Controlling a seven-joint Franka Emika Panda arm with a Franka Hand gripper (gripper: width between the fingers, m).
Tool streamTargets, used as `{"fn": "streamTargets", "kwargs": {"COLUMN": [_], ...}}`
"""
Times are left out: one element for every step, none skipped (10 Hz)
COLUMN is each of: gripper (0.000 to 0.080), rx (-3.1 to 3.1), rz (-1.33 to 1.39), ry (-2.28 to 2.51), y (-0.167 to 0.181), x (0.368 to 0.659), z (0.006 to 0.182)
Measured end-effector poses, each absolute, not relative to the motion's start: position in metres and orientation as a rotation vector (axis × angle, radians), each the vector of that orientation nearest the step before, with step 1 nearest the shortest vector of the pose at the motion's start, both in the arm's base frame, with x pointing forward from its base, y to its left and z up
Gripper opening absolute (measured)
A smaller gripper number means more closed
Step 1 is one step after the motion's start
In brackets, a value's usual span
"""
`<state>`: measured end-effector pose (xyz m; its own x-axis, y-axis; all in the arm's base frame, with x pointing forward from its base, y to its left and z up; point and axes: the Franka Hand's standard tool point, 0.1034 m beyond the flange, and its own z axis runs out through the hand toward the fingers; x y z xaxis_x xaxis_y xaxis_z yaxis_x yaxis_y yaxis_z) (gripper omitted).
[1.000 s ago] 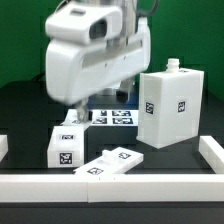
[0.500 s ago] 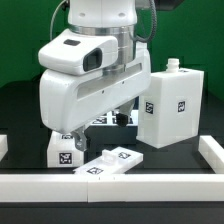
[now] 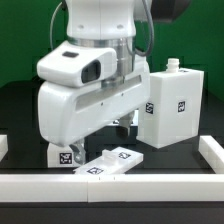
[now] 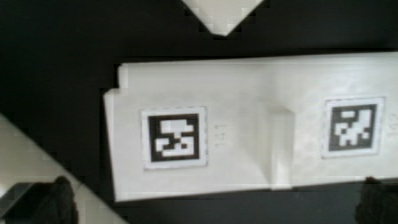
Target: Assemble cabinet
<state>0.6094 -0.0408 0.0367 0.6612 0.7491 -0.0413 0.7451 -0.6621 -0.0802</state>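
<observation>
The cabinet box point(image 3: 172, 105) stands upright at the exterior view's right, white with a tag on its front and a peg on top. A flat white tagged panel point(image 3: 112, 162) lies in front, near the front rail. My arm hangs low over the exterior view's left, and the gripper's fingertips show below its body there. In the wrist view my gripper point(image 4: 210, 205) is open and empty, with dark fingertips point(image 4: 36, 203) wide apart. Just beyond them lies a white part point(image 4: 249, 125) with two tags and a raised ridge between them.
A smaller white block with a tag point(image 3: 62, 156) peeks out under my arm at the exterior view's left. Long white border rails run along the front point(image 3: 110, 186), the right point(image 3: 212, 150) and the left point(image 3: 4, 147). The tabletop is black.
My arm has come lower and tilted toward the exterior view's left, now covering the tags behind it and most of the small block. The parts have not moved.
</observation>
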Motion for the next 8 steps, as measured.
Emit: {"fn": "streamTargets", "kwargs": {"gripper": [0.0795, 0.0795, 0.0795, 0.0795, 0.0795, 0.0795, 0.0795, 0.0795], "rx": [-2.818, -2.818, -2.814, -2.819, -2.823, -2.821, -2.834, -2.839], "rz": [0.091, 0.091, 0.102, 0.090, 0.079, 0.082, 0.043, 0.025], "ry": [-1.268, -1.267, -1.265, -1.269, -1.273, -1.273, -1.280, -1.284], "y": [-0.040, -0.040, -0.040, -0.040, -0.038, -0.037, -0.036, -0.036], "x": [0.611, 0.609, 0.607, 0.608, 0.606, 0.604, 0.605, 0.606], "z": [0.030, 0.023, 0.016, 0.015, 0.015, 0.015, 0.014, 0.014]}}
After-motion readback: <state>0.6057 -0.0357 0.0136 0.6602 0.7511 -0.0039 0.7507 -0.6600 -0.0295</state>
